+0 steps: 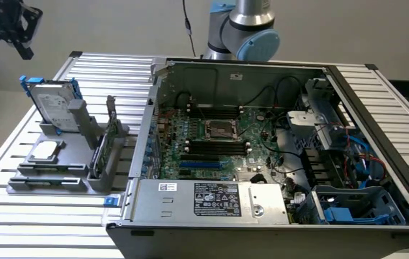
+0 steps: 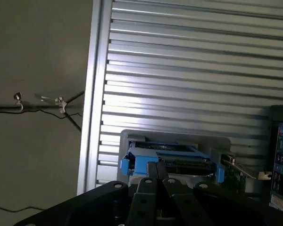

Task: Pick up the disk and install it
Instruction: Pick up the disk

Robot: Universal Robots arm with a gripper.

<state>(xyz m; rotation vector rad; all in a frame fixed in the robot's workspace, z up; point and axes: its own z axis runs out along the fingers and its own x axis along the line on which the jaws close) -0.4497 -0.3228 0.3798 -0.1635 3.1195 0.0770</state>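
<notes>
Claw (image 2: 158, 180) is closed and empty, hanging high above the disk (image 1: 49, 102). The disk stands on edge in a grey rack (image 1: 53, 182) on the desk (image 1: 17, 216), probably so it's grabbable from above. The open case (image 1: 247, 75) sits just beside it.

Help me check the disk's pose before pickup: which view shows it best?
The exterior view: the disk stands on edge in the grey holder, label face visible. The wrist view shows its blue-bracketed edge end-on.
</notes>
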